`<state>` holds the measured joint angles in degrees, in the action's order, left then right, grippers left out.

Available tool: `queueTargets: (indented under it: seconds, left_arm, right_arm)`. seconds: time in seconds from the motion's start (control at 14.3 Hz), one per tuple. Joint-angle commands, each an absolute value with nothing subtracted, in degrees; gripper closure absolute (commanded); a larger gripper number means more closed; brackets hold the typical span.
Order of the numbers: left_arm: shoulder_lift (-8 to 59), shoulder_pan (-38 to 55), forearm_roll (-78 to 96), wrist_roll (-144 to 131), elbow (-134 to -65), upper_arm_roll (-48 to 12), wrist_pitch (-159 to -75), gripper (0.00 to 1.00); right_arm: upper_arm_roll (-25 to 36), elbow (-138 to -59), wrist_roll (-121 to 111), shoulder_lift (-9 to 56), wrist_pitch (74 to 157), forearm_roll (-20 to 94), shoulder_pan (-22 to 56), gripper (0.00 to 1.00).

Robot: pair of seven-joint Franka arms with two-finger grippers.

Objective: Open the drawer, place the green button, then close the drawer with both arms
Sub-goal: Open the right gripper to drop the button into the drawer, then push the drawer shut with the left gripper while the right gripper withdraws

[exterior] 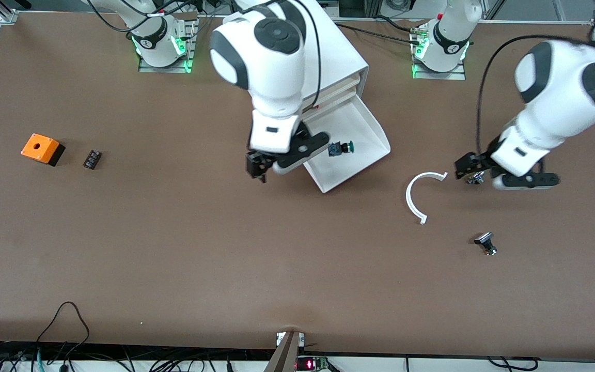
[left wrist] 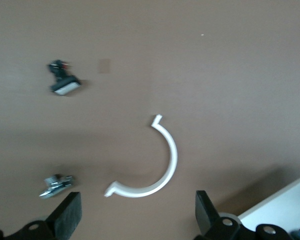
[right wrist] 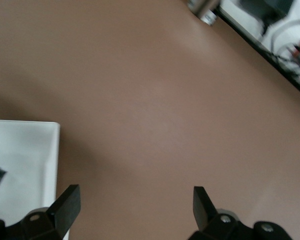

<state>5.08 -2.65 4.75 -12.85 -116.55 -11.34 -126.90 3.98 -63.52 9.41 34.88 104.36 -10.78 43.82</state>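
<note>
Wrist views: both pincers (left (left wrist: 132,220), right (right wrist: 135,212)) wide, empty.

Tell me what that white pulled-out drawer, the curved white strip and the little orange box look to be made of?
Drawer: likely plastic, smooth matte white with thin moulded walls. Curved strip: probably plastic too, a uniformly white, thin, rigid arc. Orange box: seemingly plastic, with a bright, evenly coloured top and a black base.
</note>
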Motion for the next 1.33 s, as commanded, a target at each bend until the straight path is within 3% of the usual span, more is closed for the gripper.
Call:
queueTargets:
  seconds: [0.0,0.14,0.63,0.91,1.05,1.26]
  left_arm:
    - [7.37,-2.03,5.45,-20.45,-121.36,-14.76,-137.24,0.0]
    - [11.4,-0.18,5.45,-25.2,-123.04,-14.94,-143.41,0.0]
    - [22.48,8.68,10.52,-43.57,-122.7,-14.94,-149.4,0.0]
    - [24.78,10.19,11.25,-44.82,-123.13,-15.03,-150.47,0.0]
    - [25.05,11.33,11.42,-45.87,-124.1,-15.03,-150.47,0.0]
    - [24.61,11.43,11.42,-50.26,-124.28,-16.34,-150.03,0.0]
  right_arm:
    - [4.39,-64.6,12.48,33.4,97.41,-10.11,39.57,0.0]
    - [5.88,-66.43,13.96,33.22,94.32,-10.37,37.37,0.0]
    - [3.34,-72.68,27.86,27.52,94.48,-9.93,21.74,0.0]
    - [3.25,-74.26,27.6,22.69,97.11,-6.27,10.05,0.0]
    - [3.16,-78.73,27.16,19.18,97.38,1.46,4.95,0.0]
    - [0.88,-85.15,17.55,14.6,97.3,2.02,-2.26,0.0]
